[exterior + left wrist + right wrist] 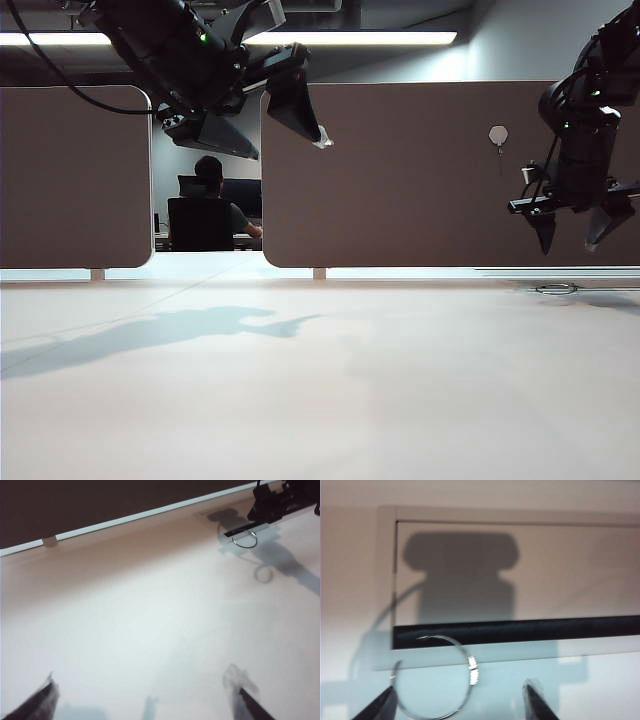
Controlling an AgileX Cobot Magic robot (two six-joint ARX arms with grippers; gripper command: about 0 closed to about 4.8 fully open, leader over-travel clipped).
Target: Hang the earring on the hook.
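My right gripper [578, 232] hangs above the surface [300, 380] at the far right, fingers pointing down and spread apart with nothing between them. The earring [436, 677] lies flat on the surface right under it, at the foot of the panel [400, 180]; in my right wrist view the hoop sits between my two fingertips, nearer one of them, its rim passing just beside that fingertip [380, 705] and well short of the other, and I cannot tell whether it touches. The hoop's small clasp faces the gap between the fingers. Part of the hoop overlaps the pale strip along the panel's base, just beside the dark slot there. From the exterior view the earring [556, 289] shows as a thin flat loop below and slightly left of my right gripper. The hook [498, 135] is mounted on the panel, above the earring and to the left of my right gripper, its thin prong hanging from the pale hexagonal head; it carries nothing. My left gripper [262, 118] is raised high at the upper left, well apart from the hook and the earring, fingers wide open and empty. In my left wrist view the left gripper [145, 697] looks over bare surface, with the earring [245, 539] far ahead by the panel, beneath my right arm.
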